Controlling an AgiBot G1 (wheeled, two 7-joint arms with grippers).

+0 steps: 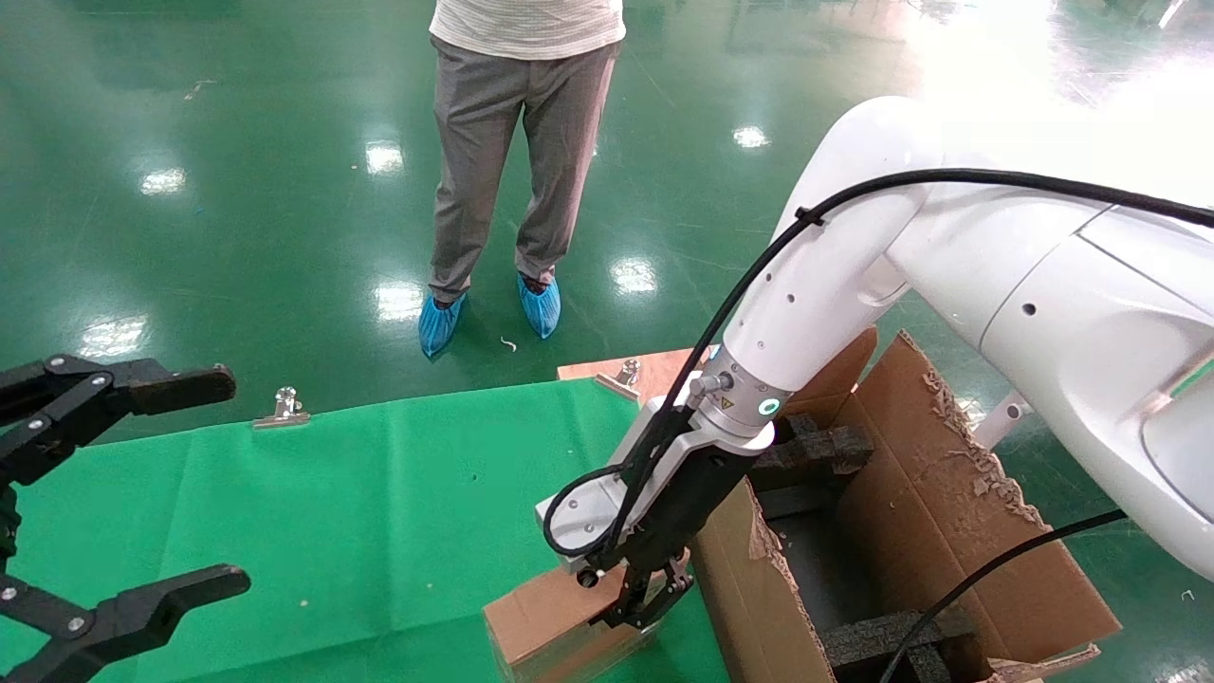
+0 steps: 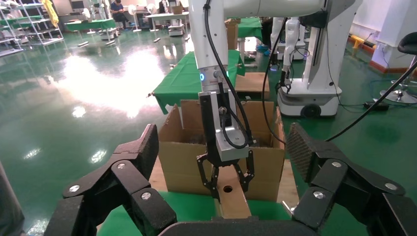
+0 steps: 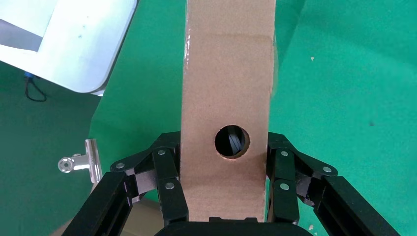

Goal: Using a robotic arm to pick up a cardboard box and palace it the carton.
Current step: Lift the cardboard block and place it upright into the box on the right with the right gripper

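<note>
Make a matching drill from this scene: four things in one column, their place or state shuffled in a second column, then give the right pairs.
Things:
1. cardboard box
2. carton
3. left gripper
4. right gripper

Places or states:
A. open, holding nothing, over the green cloth
B. flaps up, black foam blocks inside
C. lying on the green cloth, a round hole in its top
D. fingers against both sides of the slim box

Pairs: 1-C, 2-B, 3-A, 4-D

Right robotic arm (image 1: 835,285) angled down beside the carton (image 1: 948,493), right gripper (image 1: 650,598) clamped on cardboard box (image 1: 550,617). Left gripper (image 1: 133,493) spread wide, well apart from carton.
</note>
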